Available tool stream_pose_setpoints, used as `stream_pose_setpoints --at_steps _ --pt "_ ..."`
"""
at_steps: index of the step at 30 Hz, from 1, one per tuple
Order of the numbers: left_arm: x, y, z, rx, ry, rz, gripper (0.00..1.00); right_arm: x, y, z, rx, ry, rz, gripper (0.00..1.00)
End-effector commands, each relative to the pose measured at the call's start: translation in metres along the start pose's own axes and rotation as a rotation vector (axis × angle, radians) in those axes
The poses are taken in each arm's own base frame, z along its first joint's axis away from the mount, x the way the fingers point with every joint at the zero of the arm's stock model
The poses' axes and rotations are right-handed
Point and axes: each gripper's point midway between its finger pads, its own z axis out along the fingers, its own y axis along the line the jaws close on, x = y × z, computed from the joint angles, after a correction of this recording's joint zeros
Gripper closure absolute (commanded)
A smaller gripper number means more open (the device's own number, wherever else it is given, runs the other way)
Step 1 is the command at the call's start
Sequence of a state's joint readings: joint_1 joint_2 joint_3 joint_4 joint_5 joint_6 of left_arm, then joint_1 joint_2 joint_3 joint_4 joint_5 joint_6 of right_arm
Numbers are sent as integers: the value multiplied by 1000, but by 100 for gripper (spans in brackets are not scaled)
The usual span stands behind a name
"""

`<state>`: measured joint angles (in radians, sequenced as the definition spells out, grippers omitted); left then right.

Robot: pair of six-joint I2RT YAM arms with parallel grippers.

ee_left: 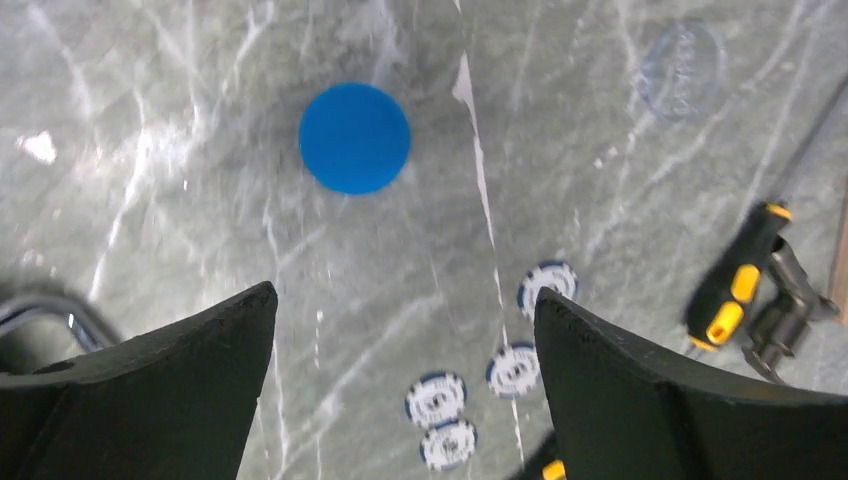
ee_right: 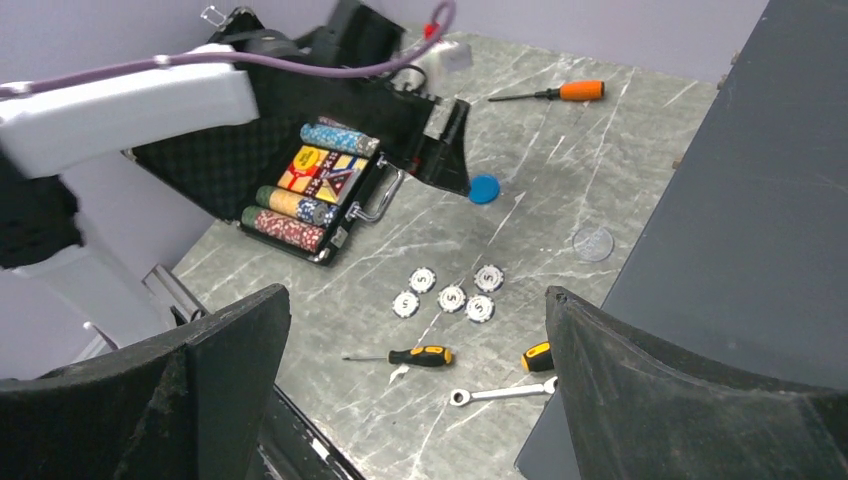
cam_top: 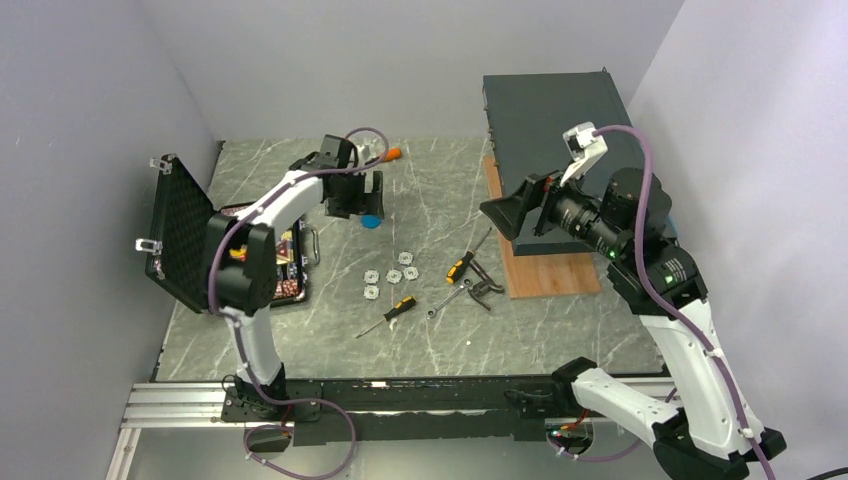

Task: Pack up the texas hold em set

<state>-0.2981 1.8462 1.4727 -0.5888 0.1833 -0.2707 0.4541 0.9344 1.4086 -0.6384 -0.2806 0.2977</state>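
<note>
As its lid (cam_top: 182, 232) stands open, the black case (ee_right: 345, 228) shows chip rows (ee_right: 290, 228).

White-and-black arms (cam_top: 290, 195), purple cables (ee_right: 300, 62)

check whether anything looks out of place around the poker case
Yes. A blue disc and five white chips lie loose on the table, outside the open case; a clear disc sits apart, nearer the dark box.
</note>
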Motion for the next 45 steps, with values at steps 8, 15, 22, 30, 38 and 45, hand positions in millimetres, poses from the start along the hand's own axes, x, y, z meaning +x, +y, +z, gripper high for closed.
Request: stream_pose_setpoints --at_steps 8,15,22,30,38,45 --pt "-25 6 59 -121 51 67 1 -16 3 -10 12 -72 3 0" --pt "-23 14 71 -218 54 63 1 -20 2 -12 27 -66 2 0" --pt "-14 20 91 -235 110 65 8 -18 0 -9 33 -59 7 0" --pt "-16 23 96 -260 115 50 14 -17 1 -7 25 -59 22 0" --pt "-4 27 94 -352 154 88 21 -17 3 0 9 -45 44 0" --pt "8 27 98 -371 196 99 33 -21 3 0 13 -57 46 0"
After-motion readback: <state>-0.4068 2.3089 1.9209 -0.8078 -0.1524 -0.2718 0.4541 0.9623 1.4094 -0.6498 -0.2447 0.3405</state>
